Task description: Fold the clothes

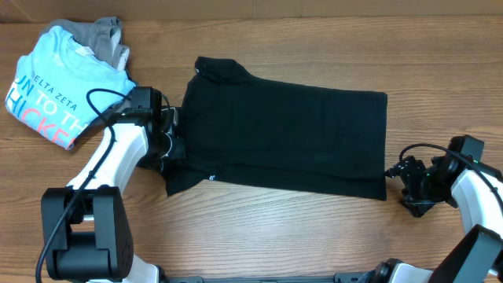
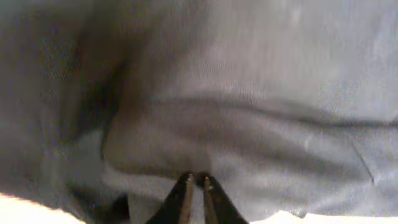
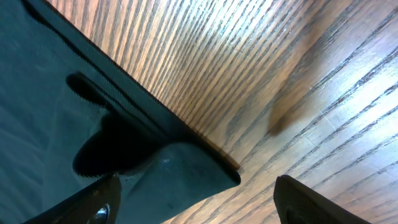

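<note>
The black T-shirt [image 1: 291, 134] lies spread flat across the middle of the table, with a tiny white label [image 1: 211, 176] near its lower left edge. My left gripper [image 1: 171, 137] is at the shirt's left edge. In the left wrist view its fingers [image 2: 196, 182] are slightly apart over the shirt's fabric [image 2: 249, 124], which fills the view. My right gripper [image 1: 402, 179] is at the shirt's lower right corner. In the right wrist view its jaws [image 3: 199, 199] are wide open, with the shirt's corner [image 3: 186, 171] lying on the wood between them.
A light blue T-shirt with lettering [image 1: 55, 86] lies folded at the far left, on a grey garment [image 1: 106, 35]. The wooden table [image 1: 275, 236] shows in front of the black shirt. A wall runs along the back edge.
</note>
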{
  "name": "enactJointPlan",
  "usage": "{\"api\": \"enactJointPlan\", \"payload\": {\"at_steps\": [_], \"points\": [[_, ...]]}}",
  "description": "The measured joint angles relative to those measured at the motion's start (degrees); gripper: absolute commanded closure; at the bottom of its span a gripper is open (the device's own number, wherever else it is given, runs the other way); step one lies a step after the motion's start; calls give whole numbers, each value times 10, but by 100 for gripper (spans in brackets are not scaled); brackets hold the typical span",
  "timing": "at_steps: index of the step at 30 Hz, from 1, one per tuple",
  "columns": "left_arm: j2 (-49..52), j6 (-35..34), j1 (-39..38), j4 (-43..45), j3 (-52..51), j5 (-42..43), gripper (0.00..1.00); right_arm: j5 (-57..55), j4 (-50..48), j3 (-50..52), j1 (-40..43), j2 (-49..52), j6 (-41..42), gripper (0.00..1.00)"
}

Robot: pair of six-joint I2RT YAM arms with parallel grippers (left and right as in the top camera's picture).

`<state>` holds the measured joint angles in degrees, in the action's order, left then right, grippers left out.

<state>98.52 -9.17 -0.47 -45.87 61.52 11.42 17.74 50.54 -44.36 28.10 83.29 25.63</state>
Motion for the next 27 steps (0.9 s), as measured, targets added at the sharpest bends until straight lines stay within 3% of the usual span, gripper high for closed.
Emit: {"api": "enactJointPlan", "payload": {"at_steps": [1,4,9,15,20,27], "points": [[0,-5,0,-17,3,10,53,0,0,0,0,0,0,17],[0,-10,0,-47,9,41,35,0,0,0,0,0,-2,17],[0,-54,0,-73,10,55,25,0,0,0,0,0,-2,17],[0,-137,0,-22,-25,54,27,0,0,0,0,0,-2,17],[0,-200,0,10,-39,57,35,1,0,0,0,0,-2,17],[0,-243,0,54,-39,68,64,0,0,0,0,0,-2,17]]}}
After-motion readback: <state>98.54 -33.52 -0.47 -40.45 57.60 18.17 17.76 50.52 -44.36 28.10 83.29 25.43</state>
